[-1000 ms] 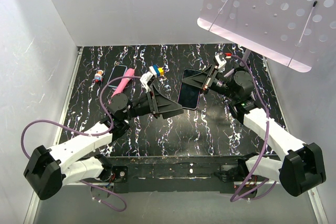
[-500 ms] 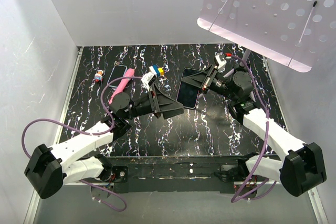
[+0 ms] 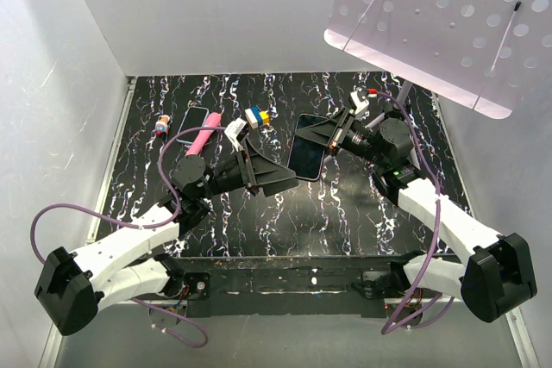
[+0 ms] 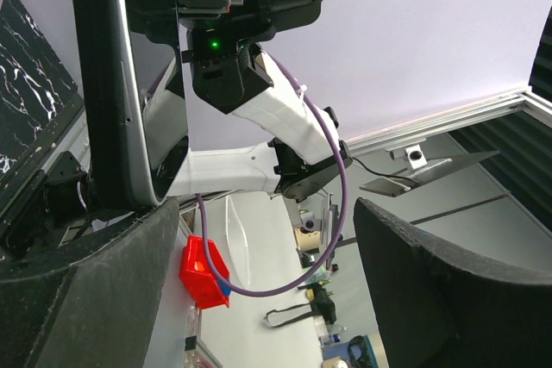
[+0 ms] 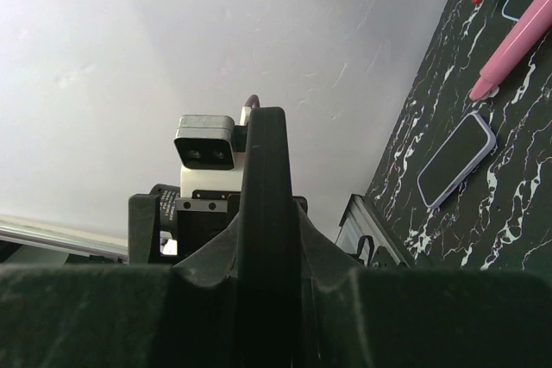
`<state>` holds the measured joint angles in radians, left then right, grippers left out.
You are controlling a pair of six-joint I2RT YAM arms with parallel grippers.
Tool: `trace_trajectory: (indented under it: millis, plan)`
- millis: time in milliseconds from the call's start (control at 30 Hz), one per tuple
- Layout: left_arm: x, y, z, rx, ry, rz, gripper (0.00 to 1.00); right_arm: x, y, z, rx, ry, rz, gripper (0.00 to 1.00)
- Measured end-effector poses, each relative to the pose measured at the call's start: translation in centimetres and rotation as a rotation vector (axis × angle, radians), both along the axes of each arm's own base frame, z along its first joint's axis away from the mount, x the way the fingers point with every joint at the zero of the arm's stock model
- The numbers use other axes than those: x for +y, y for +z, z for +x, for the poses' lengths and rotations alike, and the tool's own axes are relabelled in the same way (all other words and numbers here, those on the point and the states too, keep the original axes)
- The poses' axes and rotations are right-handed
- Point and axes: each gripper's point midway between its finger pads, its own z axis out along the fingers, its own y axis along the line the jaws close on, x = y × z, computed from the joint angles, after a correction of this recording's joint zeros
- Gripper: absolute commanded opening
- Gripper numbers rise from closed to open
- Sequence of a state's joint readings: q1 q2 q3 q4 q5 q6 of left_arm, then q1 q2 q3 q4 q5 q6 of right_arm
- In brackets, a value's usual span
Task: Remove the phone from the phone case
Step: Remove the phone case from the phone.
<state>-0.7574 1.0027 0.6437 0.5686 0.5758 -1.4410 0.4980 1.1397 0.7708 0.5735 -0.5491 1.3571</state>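
Note:
My right gripper [image 3: 329, 136] is shut on the upper end of the dark phone [image 3: 308, 151], which sits in its phone case and is held tilted above the table. In the right wrist view the phone case [image 5: 267, 213] stands edge-on between the fingers [image 5: 103, 316]. My left gripper [image 3: 283, 177] is open just left of the phone's lower end. From the left wrist view the phone's edge [image 4: 116, 84] rises beyond the left finger [image 4: 95, 299]; nothing lies between the fingers, and the left gripper [image 4: 267, 290] faces the right arm [image 4: 259, 101].
On the black marbled table [image 3: 345, 204], back left, lie a second phone [image 3: 194, 118], a pink pen-like object [image 3: 201, 138], a small toy figure [image 3: 161, 124] and a blue-yellow block [image 3: 256, 115]. A perforated white panel [image 3: 448, 15] hangs over the back right. White walls enclose the table.
The right gripper has held the phone almost still. The left arm has shifted a little, its open gripper staying beside the phone's lower end.

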Motion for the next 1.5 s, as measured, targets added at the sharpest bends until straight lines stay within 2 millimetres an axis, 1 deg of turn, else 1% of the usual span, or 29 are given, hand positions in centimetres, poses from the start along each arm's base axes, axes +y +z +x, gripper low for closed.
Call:
trace_trajectory:
  millis: [400,567,833,900,967,1033,1100,1167,1233,1300,1400,1433,1467,1500]
  plan:
    - [0.0,-0.1,0.7,0.015,0.020,0.012,0.82,0.0,-0.2,0.2,0.006,-0.008,-0.005,0.01]
    - [-0.1,-0.3,1.1,0.027,0.038,0.029,0.77,0.0,-0.1,0.4,0.012,-0.023,0.001,0.01]
    - [0.0,-0.4,1.8,0.018,0.070,0.037,0.76,0.3,0.8,1.1,0.044,-0.031,0.066,0.01]
    - [-0.1,-1.0,2.2,0.028,0.085,0.055,0.76,0.4,1.3,0.7,0.057,-0.015,0.093,0.01]
    - [-0.2,-2.0,3.4,0.050,0.127,0.085,0.76,1.0,2.1,-0.5,0.058,0.036,0.121,0.01]
    - [-0.2,-3.0,4.2,0.070,0.152,0.111,0.75,1.3,2.7,-1.5,0.054,0.076,0.142,0.01]
    - [-0.1,-3.0,4.5,0.068,0.160,0.111,0.75,1.4,2.6,-1.7,0.060,0.086,0.139,0.01]
    - [-0.1,-3.1,4.6,0.066,0.166,0.114,0.79,1.3,2.3,-1.8,0.063,0.084,0.132,0.01]
    - [-0.1,-3.3,4.8,0.059,0.173,0.121,0.84,1.3,2.0,-2.0,0.064,0.080,0.115,0.01]
    - [0.2,-3.3,4.6,0.039,0.179,0.124,0.89,1.1,1.7,-1.9,0.057,0.070,0.094,0.01]
    - [1.6,-3.1,3.2,-0.014,0.193,0.123,0.92,0.8,0.7,-1.3,0.072,0.047,0.058,0.01]
    - [2.1,-2.7,2.6,-0.043,0.196,0.117,0.91,0.6,0.4,-1.0,0.083,0.035,0.049,0.01]
    - [2.5,-2.1,2.1,-0.076,0.197,0.108,0.87,0.4,0.0,-0.7,0.095,0.025,0.041,0.01]
    - [3.0,-1.3,1.6,-0.115,0.200,0.093,0.80,0.2,-0.2,-0.4,0.101,0.018,0.037,0.01]
